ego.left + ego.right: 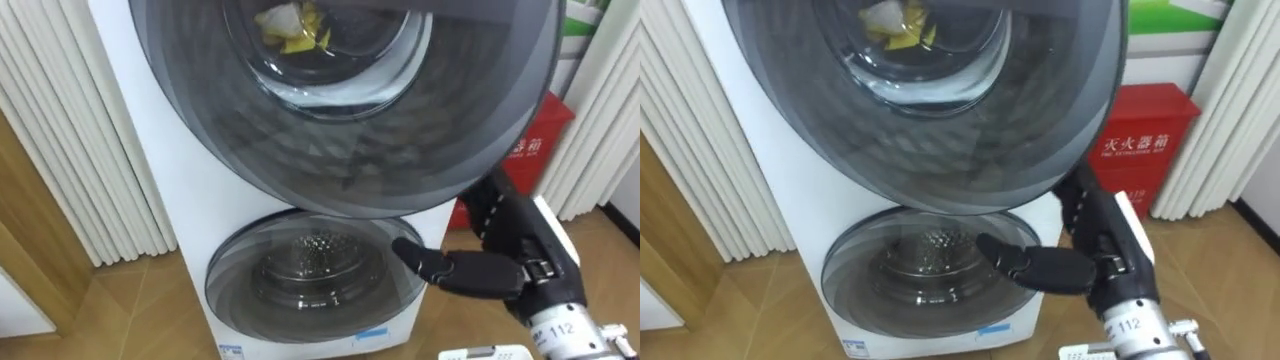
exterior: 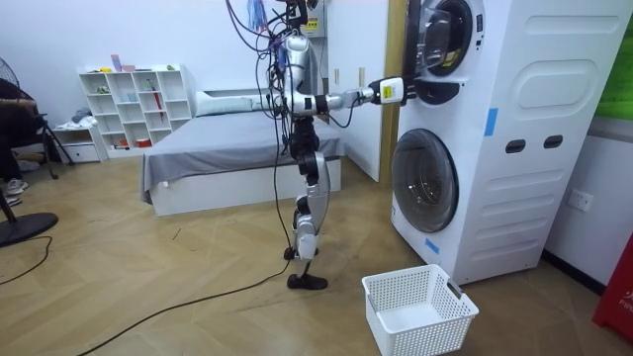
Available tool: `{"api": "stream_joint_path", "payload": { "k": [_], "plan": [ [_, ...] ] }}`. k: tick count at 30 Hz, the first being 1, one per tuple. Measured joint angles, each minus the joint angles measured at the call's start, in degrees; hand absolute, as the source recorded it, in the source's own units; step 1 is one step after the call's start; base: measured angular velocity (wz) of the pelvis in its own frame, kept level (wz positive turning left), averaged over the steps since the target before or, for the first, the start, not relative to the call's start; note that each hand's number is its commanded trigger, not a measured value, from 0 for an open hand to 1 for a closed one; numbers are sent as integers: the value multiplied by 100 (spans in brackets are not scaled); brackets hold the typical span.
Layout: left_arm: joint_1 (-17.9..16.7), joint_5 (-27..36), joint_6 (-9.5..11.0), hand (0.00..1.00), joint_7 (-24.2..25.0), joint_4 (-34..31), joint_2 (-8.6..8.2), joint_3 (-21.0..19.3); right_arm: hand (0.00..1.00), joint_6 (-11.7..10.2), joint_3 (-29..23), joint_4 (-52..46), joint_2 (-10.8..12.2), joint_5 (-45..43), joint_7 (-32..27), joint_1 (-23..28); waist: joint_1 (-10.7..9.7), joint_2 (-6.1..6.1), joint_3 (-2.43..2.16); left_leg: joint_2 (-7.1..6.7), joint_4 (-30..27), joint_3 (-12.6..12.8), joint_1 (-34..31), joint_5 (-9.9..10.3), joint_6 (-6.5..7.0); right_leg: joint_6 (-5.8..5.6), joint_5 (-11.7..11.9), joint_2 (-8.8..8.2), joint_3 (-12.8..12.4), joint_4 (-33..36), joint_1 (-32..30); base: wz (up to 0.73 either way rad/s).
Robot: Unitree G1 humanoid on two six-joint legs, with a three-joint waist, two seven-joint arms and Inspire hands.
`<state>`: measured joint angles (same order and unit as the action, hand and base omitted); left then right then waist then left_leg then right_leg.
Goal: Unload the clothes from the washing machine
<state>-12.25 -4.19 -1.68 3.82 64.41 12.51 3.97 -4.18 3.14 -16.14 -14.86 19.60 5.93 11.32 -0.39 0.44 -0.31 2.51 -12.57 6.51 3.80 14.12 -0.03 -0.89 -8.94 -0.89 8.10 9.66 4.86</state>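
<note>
White washing machine tower (image 2: 514, 138), two drums stacked, stood against the wall at the room view's right. Low bed (image 2: 237, 148) with grey cover lay well behind the robot. The robot stood upright on the wood floor between bed and tower, facing the tower. Upper door (image 1: 350, 120), round, smoked grey with a glass bowl at centre, took up the top of the eye views. Lower door (image 1: 310, 275), round and grey, sat shut directly beneath it, with the perforated drum visible through its glass. White laundry basket (image 2: 401, 275) stood on the floor near the tower's base, beside the robot's feet. Red cabinet (image 1: 535, 150) stood to the right of the tower, before pale curtains. Right hand (image 1: 485, 270), black, on an arm held out level at shoulder height, sat at the lower right rim of the upper door. Its upper part was tucked under that rim, so whether it gripped the rim or lay loose could not be told. Clothes (image 1: 295, 28), a yellow and pale bundle, lay inside the upper drum behind the glass.
</note>
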Motion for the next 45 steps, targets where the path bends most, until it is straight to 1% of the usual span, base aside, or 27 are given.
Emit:
{"api": "stream_joint_path", "payload": {
  "k": [1,3,4,6,9,12,16,21,22,24,25,28,29,31,32,34,36,37,39,40,42,43,44,45],
  "plan": [
    [23,10,14,0,-16,2,-5,23,0,0,3,-8,10,13,50,7,-16,-3,4,1,1,9,-8,0,0,0,0,0,-11,12,-17,-16],
    [130,23,50,0,-102,50,-3,150,0,0,39,-18,53,23,227,7,-7,-9,11,19,3,129,-27,0,0,28,17,11,-72,19,-93,-23],
    [172,28,59,0,-106,90,-1,186,0,0,61,-22,59,38,258,7,-7,-11,16,21,5,150,-29,0,0,35,22,15,-97,19,-106,-26],
    [304,28,83,0,-115,250,11,308,0,0,123,-22,142,71,405,7,-15,-10,26,36,8,238,-29,1,-1,57,35,30,-187,21,-150,-20],
    [356,25,99,0,-113,304,26,411,0,0,229,-21,148,117,506,8,-54,3,39,39,8,263,-35,1,0,66,41,33,-202,21,-166,-7],
    [387,24,152,0,-93,378,24,411,0,3,257,-21,148,133,618,9,-53,13,52,49,-5,272,-39,1,-1,68,42,39,-208,32,-176,0],
    [408,24,160,0,-85,377,26,421,0,7,304,-22,165,44,754,9,-49,23,68,80,-16,272,-63,9,-15,69,42,63,-206,50,-204,0],
    [435,20,177,0,-119,376,61,645,0,9,531,-23,165,-236,757,8,-21,33,67,120,-28,268,-59,10,-42,69,42,103,-214,66,-208,0],
    [449,20,177,0,-123,378,60,655,0,14,554,-23,167,-249,757,6,10,32,66,120,-27,268,-59,8,-45,69,42,104,-221,67,-210,-7],
    [533,18,177,0,-154,379,61,706,0,68,694,-32,130,-268,763,-44,200,30,65,116,-23,263,-64,6,-48,85,32,106,-240,94,-243,-7],
    [545,18,177,0,-159,376,63,705,0,82,734,-37,123,-323,805,-64,245,24,61,112,-25,259,-76,6,-49,97,25,103,-242,96,-254,0],
    [575,11,185,0,-171,381,68,688,0,174,975,-153,144,-635,946,-120,425,-14,52,91,-23,209,-125,-8,-63,144,-4,86,-204,96,-284,8],
    [589,6,208,0,-172,382,75,661,0,232,1127,-222,105,-692,1048,-120,525,-38,51,91,-23,186,-135,-11,-68,155,-13,86,-184,95,-283,15],
    [621,1,220,0,-175,384,95,629,0,277,1357,-338,96,-879,1228,-136,608,-90,44,83,-45,80,-200,-17,-76,167,-31,77,-119,89,-285,26],
    [624,9,220,0,-182,403,102,629,0,292,1488,-400,96,-954,1313,-157,691,-117,44,81,-94,15,-233,-17,-76,172,-40,73,-60,90,-281,30],
    [623,19,219,0,-199,413,110,631,0,307,1573,-476,67,-1086,1388,-185,713,-139,47,75,-102,-101,-244,-26,-89,173,-41,70,13,96,-252,25],
    [650,17,217,0,-194,395,139,638,0,477,1745,-484,69,-1119,1436,-428,824,-200,71,81,-105,-187,-226,-39,-108,174,-41,73,163,92,-198,19],
    [655,17,218,0,-191,381,143,638,0,522,1779,-484,69,-1122,1443,-485,856,-215,70,83,-104,-203,-229,-42,-114,175,-43,74,182,91,-194,18],
    [680,11,219,0,-190,371,179,635,0,678,1957,-484,88,-1180,1518,-741,932,-285,80,80,-114,-312,-288,-52,-130,191,-54,70,307,86,-181,23],
    [700,11,219,0,-190,369,180,635,0,709,2009,-483,106,-1214,1524,-793,956,-299,78,78,-122,-351,-313,-53,-131,191,-54,70,324,82,-181,26],
    [731,13,220,0,-192,366,183,635,0,827,2152,-477,159,-1322,1592,-999,1126,-326,80,64,-148,-434,-345,-54,-133,191,-55,62,382,65,-155,21],
    [734,13,219,0,-193,366,185,635,0,858,2182,-477,159,-1324,1611,-1042,1161,-322,86,57,-158,-458,-350,-54,-133,190,-55,58,397,57,-144,27],
    [734,13,219,0,-198,364,195,635,0,898,2250,-478,159,-1331,1652,-1134,1179,-341,96,28,-195,-538,-364,-57,-129,182,-61,43,462,-5,-91,32],
    [734,13,218,0,-205,360,194,635,0,910,2278,-478,159,-1331,1730,-1210,1192,-354,93,2,-205,-619,-394,-60,-124,168,-72,28,503,-9,-79,37]
  ]
}}
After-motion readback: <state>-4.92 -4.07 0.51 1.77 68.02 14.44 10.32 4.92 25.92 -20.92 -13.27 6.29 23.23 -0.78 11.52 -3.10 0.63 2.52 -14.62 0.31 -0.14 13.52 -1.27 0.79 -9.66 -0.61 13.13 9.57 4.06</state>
